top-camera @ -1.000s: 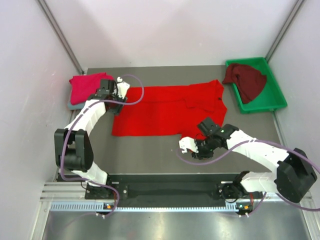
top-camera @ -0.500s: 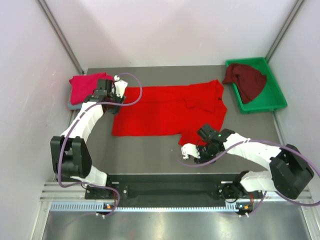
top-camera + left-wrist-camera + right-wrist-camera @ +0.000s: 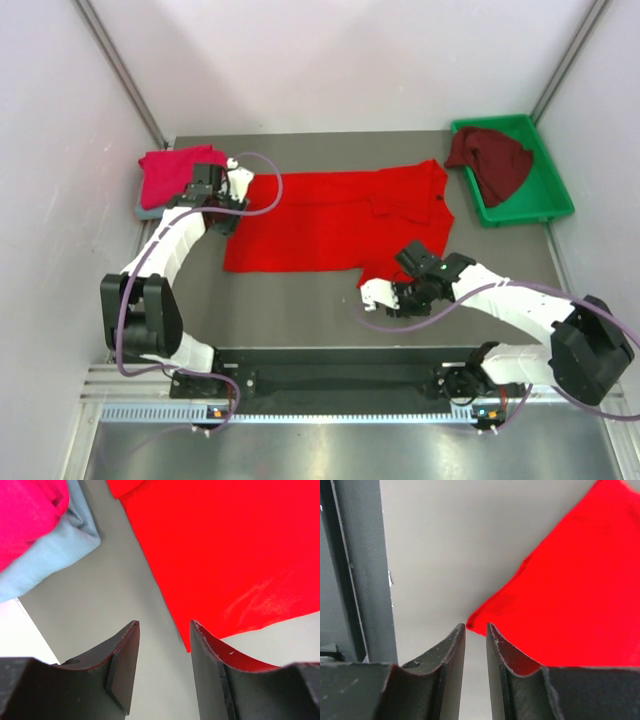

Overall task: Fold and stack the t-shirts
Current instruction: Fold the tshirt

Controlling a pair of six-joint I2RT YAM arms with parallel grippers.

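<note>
At table centre: a bright red cloth short-sleeved t-shirt (image 3: 335, 220) lies flat, its far side and sleeve folded inward, on the dark grey tabletop (image 3: 300, 310), with its neck end toward the right.
Far-left corner: a folded crimson-pink cloth t-shirt (image 3: 165, 175) rests on a folded grey-blue cloth t-shirt (image 3: 55, 555), whose edge shows beneath it.
Far-right corner: a crumpled dark maroon cloth t-shirt (image 3: 490, 160) sits in a green plastic tray (image 3: 545, 208), spilling over the tray's left rim.
Left gripper (image 3: 162, 625): it sits between the pink-and-blue stack and the left edge of the red shirt. Its black fingers are spread, with only bare table in the gap.
Red shirt relative to left gripper: in the left wrist view the cloth fills the right side, and one corner ends just beside the right-hand fingertip. Whether they touch cannot be told. The stack lies well off to the upper left.
Right gripper (image 3: 475, 627): it is at the near right end of the red shirt, low over the table. Its fingers stand close together, and grey table shows through the narrow slit between them.
Red shirt relative to right gripper: a pointed corner of the cloth lies at the mouth of the slit, right at the fingertips. The rest of the shirt spreads away to the upper right.
</note>
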